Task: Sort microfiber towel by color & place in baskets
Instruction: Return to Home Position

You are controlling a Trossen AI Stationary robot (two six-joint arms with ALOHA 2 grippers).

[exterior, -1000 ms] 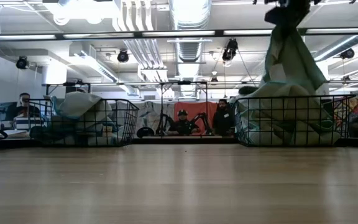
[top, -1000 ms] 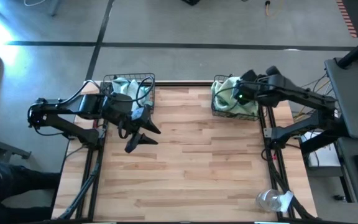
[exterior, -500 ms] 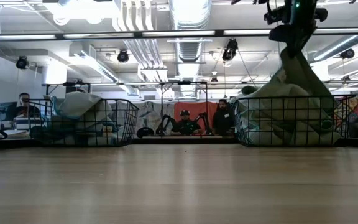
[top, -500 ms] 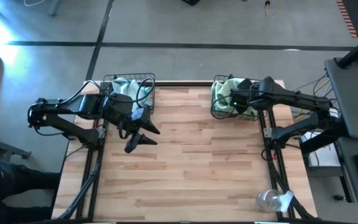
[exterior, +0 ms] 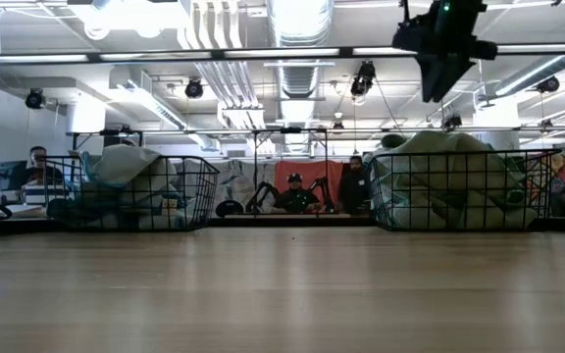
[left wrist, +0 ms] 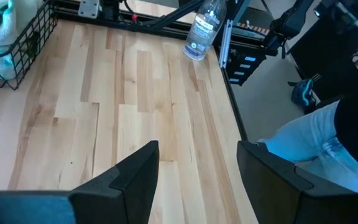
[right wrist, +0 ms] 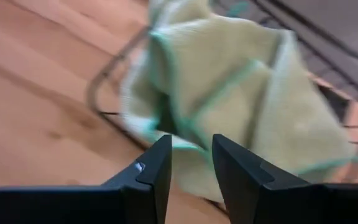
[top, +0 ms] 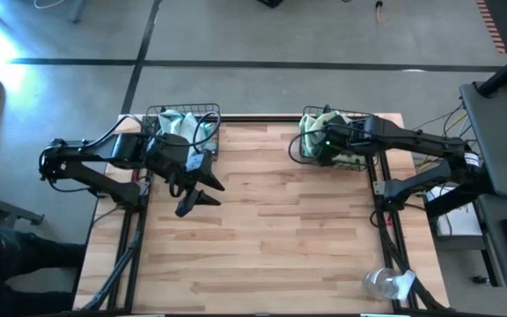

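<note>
Your right hand hangs above the right basket, clear of the heap. Its fingers stand a narrow gap apart with nothing between them. Its wrist view shows the green towels just ahead of the fingers, bulging over the wire rim. Your left hand hovers over the desk just in front of the left basket, fingers spread wide and empty.

The sorting looks finished: no towel lies loose on the desk, and neither hand carries one. The step in hand appears to be reaching down to the towels in the right basket. To return to rest from here, you could draw the right hand straight back, clear of the pile, so that no fingertip snags a fold or the wire and drags a cloth out. The left arm has bare wood beneath it.

The right basket, at the desk's far right, holds a mound of green towels heaped to its rim. The left basket, at the far left, holds pale bluish towels, piled about as high. A clear plastic bottle lies at the near right corner, well apart from both baskets.
</note>
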